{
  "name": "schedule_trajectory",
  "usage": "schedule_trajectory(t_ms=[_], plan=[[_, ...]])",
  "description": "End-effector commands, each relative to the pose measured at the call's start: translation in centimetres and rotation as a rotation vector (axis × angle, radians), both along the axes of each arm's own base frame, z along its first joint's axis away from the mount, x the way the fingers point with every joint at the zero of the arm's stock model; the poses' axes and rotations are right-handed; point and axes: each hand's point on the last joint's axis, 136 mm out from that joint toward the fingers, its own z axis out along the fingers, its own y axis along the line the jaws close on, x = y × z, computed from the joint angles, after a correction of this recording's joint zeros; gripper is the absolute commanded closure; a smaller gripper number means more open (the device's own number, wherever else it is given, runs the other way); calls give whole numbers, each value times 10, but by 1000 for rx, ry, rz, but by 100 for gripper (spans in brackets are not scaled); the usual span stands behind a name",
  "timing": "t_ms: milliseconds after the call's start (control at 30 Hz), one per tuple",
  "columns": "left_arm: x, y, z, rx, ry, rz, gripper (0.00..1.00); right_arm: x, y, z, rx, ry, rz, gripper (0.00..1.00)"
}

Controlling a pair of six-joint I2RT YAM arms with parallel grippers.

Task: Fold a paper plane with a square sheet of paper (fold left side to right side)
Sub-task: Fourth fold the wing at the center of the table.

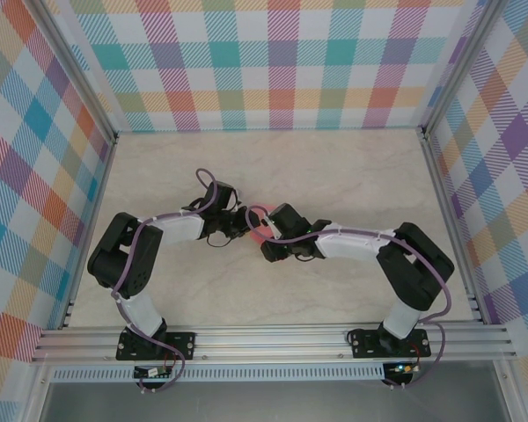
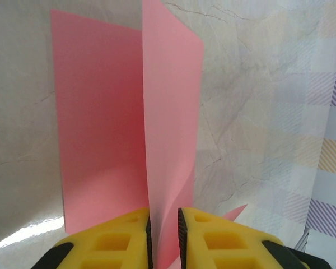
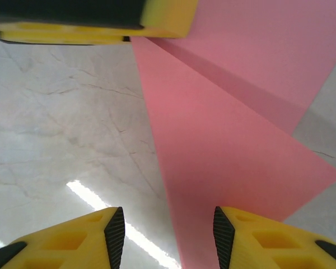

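Note:
The square sheet of paper (image 2: 98, 123) is salmon pink and lies partly flat on the marble table. One side of it stands up as a tall flap (image 2: 171, 112). My left gripper (image 2: 164, 235) is slightly open around that flap's lower edge, which curves between the narrow black pads. My right gripper (image 3: 169, 235) hovers open over the sheet (image 3: 224, 157), its jaws wide apart and touching nothing. A yellow finger (image 3: 101, 22) of the left gripper crosses the top of the right wrist view. From above, both grippers meet at mid-table over the paper (image 1: 258, 230). A paper plane is out of view.
The marble tabletop (image 1: 334, 167) stretches back to checkered walls (image 1: 273, 61) on three sides. An aluminium rail (image 1: 273, 338) runs along the near edge by the arm bases. Both arms (image 1: 150, 246) bend inward towards the centre.

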Motion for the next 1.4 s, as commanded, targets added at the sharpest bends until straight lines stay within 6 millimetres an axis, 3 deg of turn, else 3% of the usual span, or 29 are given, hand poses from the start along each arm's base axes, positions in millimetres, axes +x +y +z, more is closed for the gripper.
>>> schedule_trajectory(t_ms=[0, 867, 1133, 1367], plan=[[3, -3, 14, -2, -7, 14, 78, 17, 13, 11, 15, -60, -23, 53], [17, -7, 12, -7, 34, 62, 76, 20, 5, -13, -101, -68, -53, 62], [16, -5, 12, 5, 32, 64, 75, 19, 2, -16, -114, -68, -55, 72], [15, 0, 18, 16, 18, 63, 68, 13, 1, -20, -115, -39, -47, 79]])
